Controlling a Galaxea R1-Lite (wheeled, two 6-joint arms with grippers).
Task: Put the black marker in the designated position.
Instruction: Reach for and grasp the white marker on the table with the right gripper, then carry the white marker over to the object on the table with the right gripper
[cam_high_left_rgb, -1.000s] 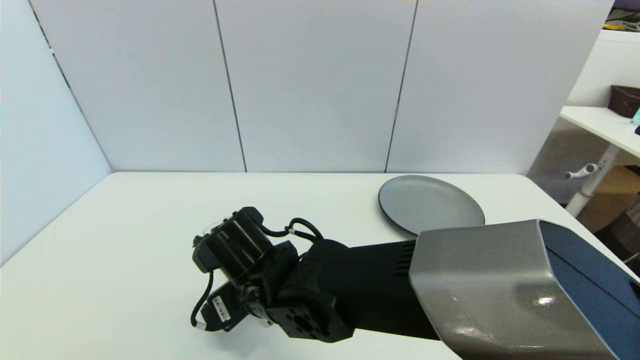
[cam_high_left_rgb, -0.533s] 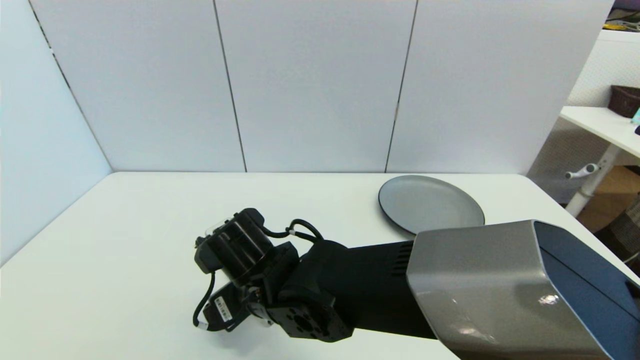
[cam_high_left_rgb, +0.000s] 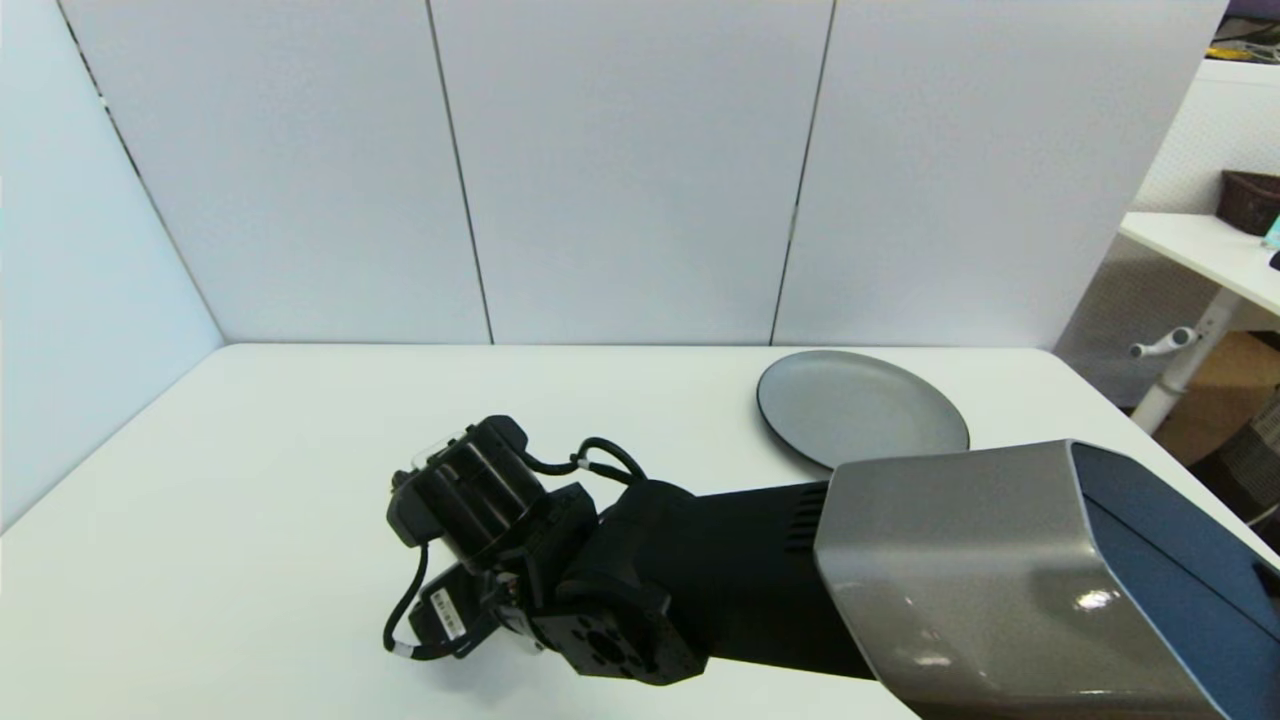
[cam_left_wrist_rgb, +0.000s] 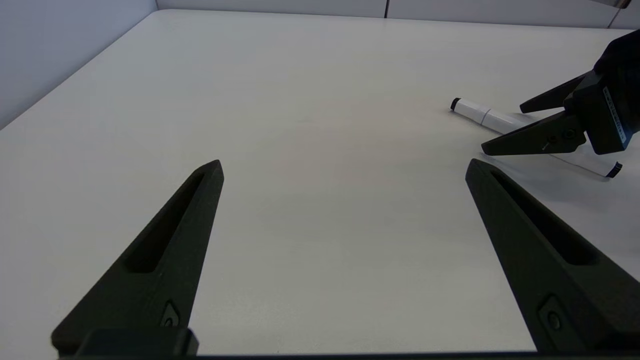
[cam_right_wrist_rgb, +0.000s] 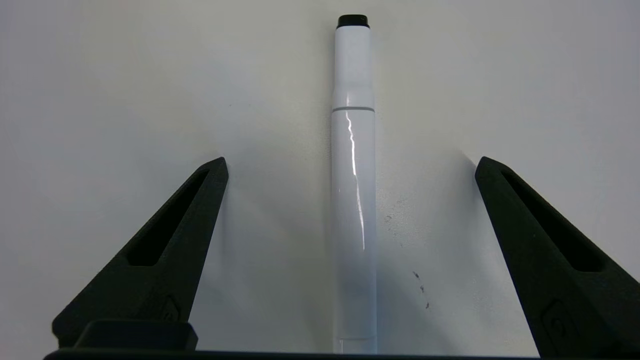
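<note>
- The right gripper (cam_right_wrist_rgb: 350, 165) is hanging low over the white table (cam_high_left_rgb: 250, 500), near its front edge and left of centre, with its fingers (cam_right_wrist_rgb: 175, 240) spread wide and nothing between them in contact.
- The black marker (cam_right_wrist_rgb: 354, 190) is lying flat on the tabletop, centred in the gap between those two fingers and apart from both; its white barrel is running parallel to them, black tip pointing away from the wrist.
- The left gripper (cam_left_wrist_rgb: 345, 167) is hovering over bare tabletop, well apart from the marker, with its fingers likewise spread wide and holding nothing.
- A few small dark specks (cam_right_wrist_rgb: 420, 287) are marking the tabletop just beside the barrel.
- A grey plate (cam_high_left_rgb: 860, 408) is sitting near the far right corner.
- Pale partition panels (cam_high_left_rgb: 620, 170) are enclosing the table at the back and left; a second white desk (cam_high_left_rgb: 1195, 245) is standing beyond on the right.
</note>
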